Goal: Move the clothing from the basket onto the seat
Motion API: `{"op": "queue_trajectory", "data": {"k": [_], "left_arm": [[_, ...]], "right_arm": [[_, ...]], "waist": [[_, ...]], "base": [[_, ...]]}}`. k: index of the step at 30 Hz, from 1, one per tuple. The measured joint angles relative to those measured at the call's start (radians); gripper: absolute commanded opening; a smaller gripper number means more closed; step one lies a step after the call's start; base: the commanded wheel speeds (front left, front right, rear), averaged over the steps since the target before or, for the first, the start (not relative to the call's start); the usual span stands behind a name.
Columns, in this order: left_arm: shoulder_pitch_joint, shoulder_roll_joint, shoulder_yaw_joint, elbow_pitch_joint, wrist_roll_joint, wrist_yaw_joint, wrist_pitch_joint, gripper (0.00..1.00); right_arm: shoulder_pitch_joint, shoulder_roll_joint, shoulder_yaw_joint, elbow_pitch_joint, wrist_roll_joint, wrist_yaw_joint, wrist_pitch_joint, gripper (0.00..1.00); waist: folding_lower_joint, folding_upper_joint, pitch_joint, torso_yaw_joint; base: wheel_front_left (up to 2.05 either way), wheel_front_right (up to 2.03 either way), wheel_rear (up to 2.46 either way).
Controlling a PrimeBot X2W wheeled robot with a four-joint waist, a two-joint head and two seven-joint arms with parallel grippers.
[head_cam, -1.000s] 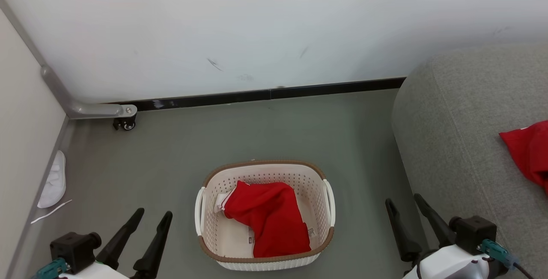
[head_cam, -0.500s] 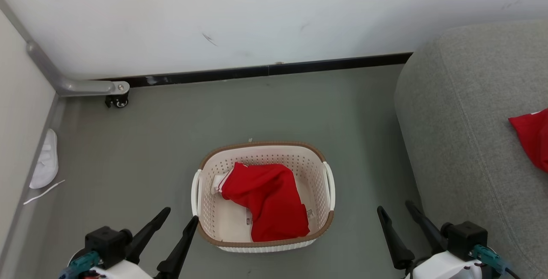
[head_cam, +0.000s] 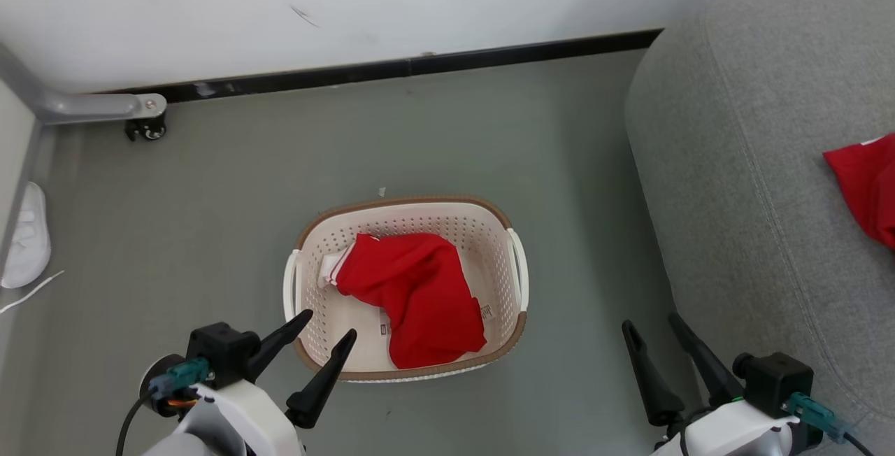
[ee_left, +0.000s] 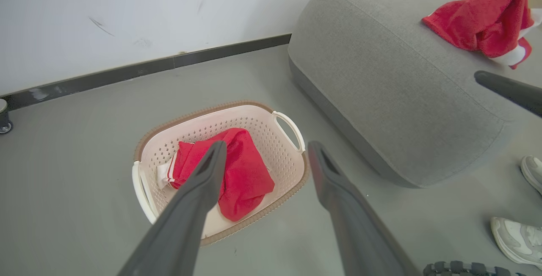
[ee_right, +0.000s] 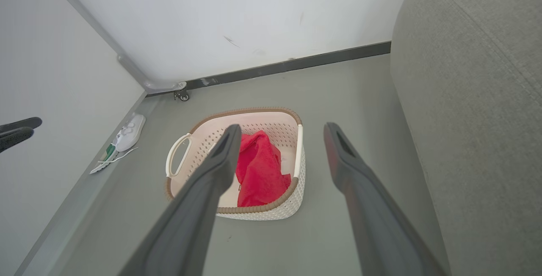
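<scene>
One red piece of clothing lies crumpled in the cream basket on the floor. It also shows in the left wrist view and the right wrist view. A second red garment rests on the grey seat at the right. My left gripper is open, its tips over the basket's near left corner, nothing between them. In its own view the left gripper points at the basket. My right gripper is open and empty, between basket and seat.
A white shoe with a loose lace lies by the left wall. A grey metal leg with a caster stands at the back left corner. Pale shoes sit on the floor beside the seat. Bare floor surrounds the basket.
The head camera has tipped down, so the whole scene slid up and left. My left gripper has moved down and right to the basket's near left corner. The right gripper has hardly moved.
</scene>
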Motion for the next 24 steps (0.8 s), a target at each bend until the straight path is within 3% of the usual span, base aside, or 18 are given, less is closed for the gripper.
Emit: {"op": "queue_trajectory", "data": {"k": [24], "left_arm": [[-0.240,0.027,-0.022,0.219,0.099,-0.002,0.157,1.00]], "right_arm": [[-0.022,0.002,0.022,-0.067,0.078,0.000,0.000,1.00]], "waist": [[0.0000,0.0000,0.161,-0.137]], "base": [[0.00,0.00,0.00]]}}
